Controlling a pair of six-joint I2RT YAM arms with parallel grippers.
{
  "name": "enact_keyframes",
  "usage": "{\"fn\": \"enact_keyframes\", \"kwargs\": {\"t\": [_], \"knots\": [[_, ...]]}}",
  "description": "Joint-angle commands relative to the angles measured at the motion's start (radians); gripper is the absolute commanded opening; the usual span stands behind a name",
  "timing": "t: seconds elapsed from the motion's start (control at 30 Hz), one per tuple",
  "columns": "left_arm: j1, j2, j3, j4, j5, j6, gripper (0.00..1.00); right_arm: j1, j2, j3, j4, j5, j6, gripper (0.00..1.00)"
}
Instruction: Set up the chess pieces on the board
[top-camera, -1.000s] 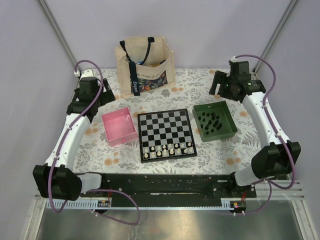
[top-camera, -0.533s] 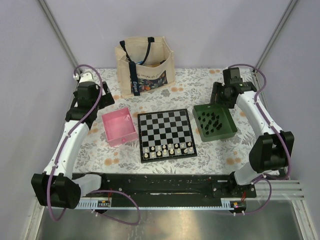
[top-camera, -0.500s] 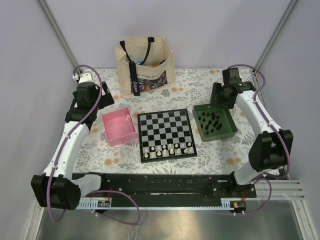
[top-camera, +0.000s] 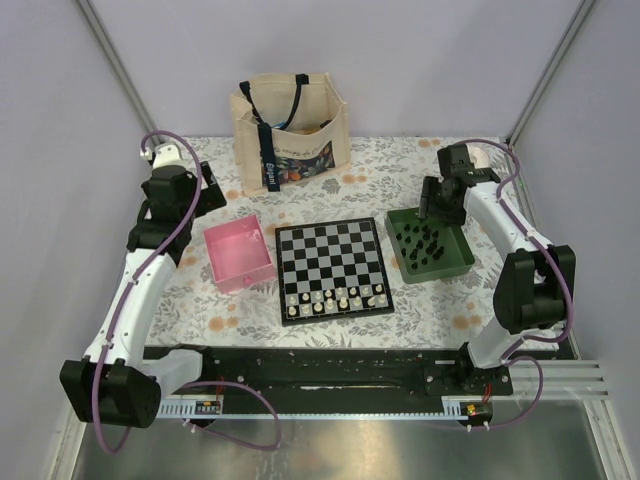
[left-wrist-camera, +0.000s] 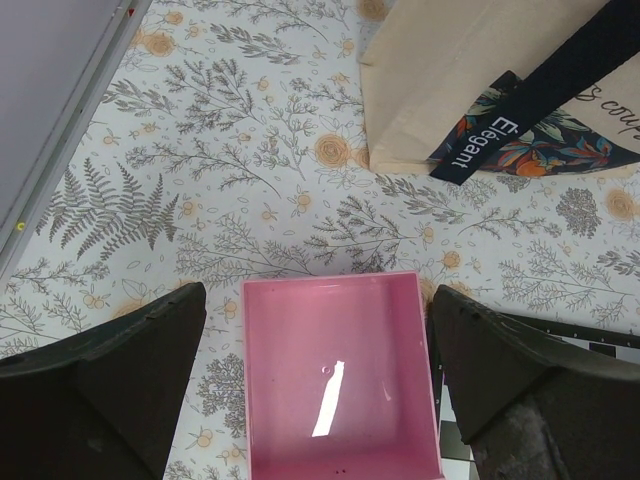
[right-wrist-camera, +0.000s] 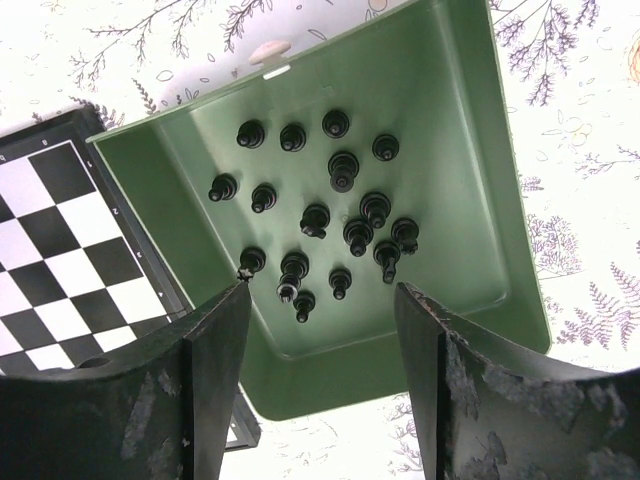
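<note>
A: Sixteen or so black chess pieces (right-wrist-camera: 343, 170) sit in the green tray (right-wrist-camera: 470, 180), just right of the board (top-camera: 330, 245). No black ones on it yet.
B: What changed?
A: The right end effector (right-wrist-camera: 320, 295) has swung in from the counter's far-right corner. It's now over that tray, jaws wide, empty. First pick looks next.
B: Left side?
A: The left end effector (left-wrist-camera: 312, 300) is wide and empty over the pink tray (left-wrist-camera: 330, 278). Floral counter (top-camera: 400, 160), tote bag (top-camera: 290, 130) at the far edge, lilac walls.
</note>
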Motion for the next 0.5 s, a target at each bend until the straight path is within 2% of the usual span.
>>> {"fn": "enact_keyframes", "kwargs": {"t": [0.0,0.3,0.37,0.47], "knots": [[0.002,-0.017,-0.005,0.043,-0.007,0.013,0.99,0.008,0.009,0.009,0.032,0.04,-0.017,0.68],[0.004,-0.012,-0.006,0.04,0.012,0.025,0.99,0.008,0.067,0.054,0.035,0.054,-0.016,0.65],[0.002,-0.014,-0.008,0.037,0.005,0.025,0.99,0.008,0.093,0.068,0.027,0.054,-0.019,0.6],[0.002,-0.012,-0.009,0.035,0.001,0.027,0.99,0.008,0.127,0.084,0.026,0.052,-0.017,0.59]]}}
